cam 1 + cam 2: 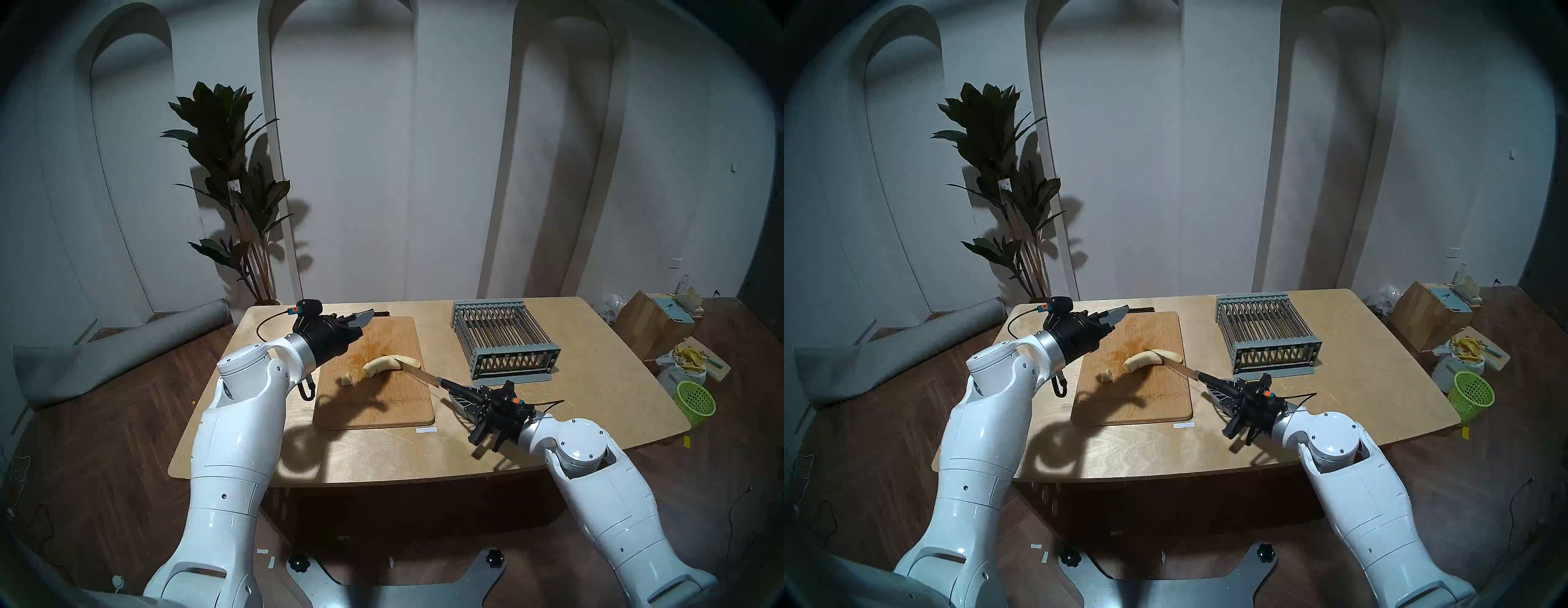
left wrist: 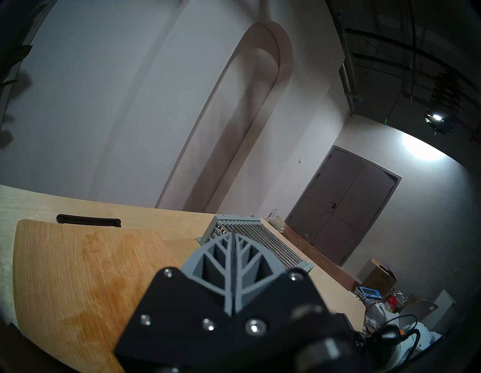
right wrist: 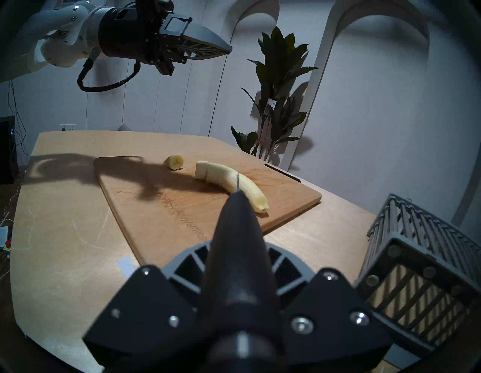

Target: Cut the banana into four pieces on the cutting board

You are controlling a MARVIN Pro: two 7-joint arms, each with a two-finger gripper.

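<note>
The right claw (image 1: 460, 397) grips the dark handle of a knife (image 1: 424, 375), its fingers clamped on either side of the handle, at the right edge of the cutting board (image 1: 382, 407). The blade reaches over the board's edge to the banana (image 1: 384, 364), meeting it roughly a third of the way in from its tapered right end; whether the edge has entered the flesh cannot be told. The left claw (image 1: 364, 318) hangs above the board's far left corner, its grey fingers pressed together and holding nothing. The peeled banana lies curved near the board's far right side, and the right wrist view shows a partial notch near its blunt left end. A short cut chunk (image 1: 348, 379) sits just apart from that blunt end. The board rests on the pale wooden table (image 1: 551, 416); a grey slatted rack (image 1: 502, 339) stands to its right, and a black bar (image 2: 88, 221) lies just beyond its far edge.
</note>
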